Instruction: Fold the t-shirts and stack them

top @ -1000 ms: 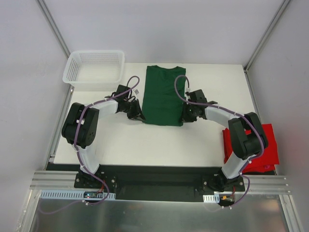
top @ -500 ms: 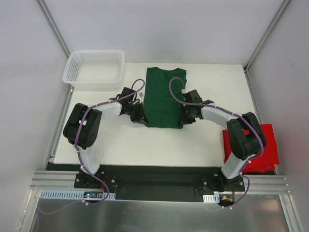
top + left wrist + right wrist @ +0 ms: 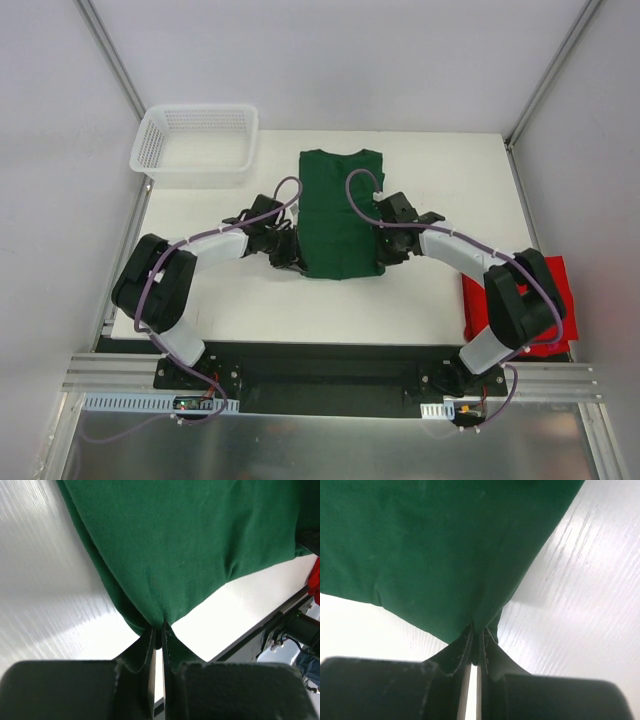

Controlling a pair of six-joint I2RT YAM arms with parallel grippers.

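Note:
The dark green t-shirt [image 3: 340, 215] lies as a narrow folded strip in the middle of the white table, collar end at the back. My left gripper [image 3: 296, 264] is shut on its near left corner, and in the left wrist view the green cloth [image 3: 190, 550] bunches into the closed tips [image 3: 159, 629]. My right gripper [image 3: 381, 257] is shut on the near right corner, with the green cloth [image 3: 430, 550] pinched at the tips [image 3: 477, 632]. The red t-shirt [image 3: 520, 300] lies folded on the table's near right corner, partly hidden by my right arm.
A white mesh basket [image 3: 195, 145] stands at the table's back left corner. Bare white tabletop [image 3: 250, 300] runs along the near side in front of the shirt. Grey walls close in on the left, back and right.
Both grippers have moved toward the near edge, carrying the green shirt's near corners with them, and the shirt's near hem has shifted nearer. The right jaws closed tighter on the cloth.

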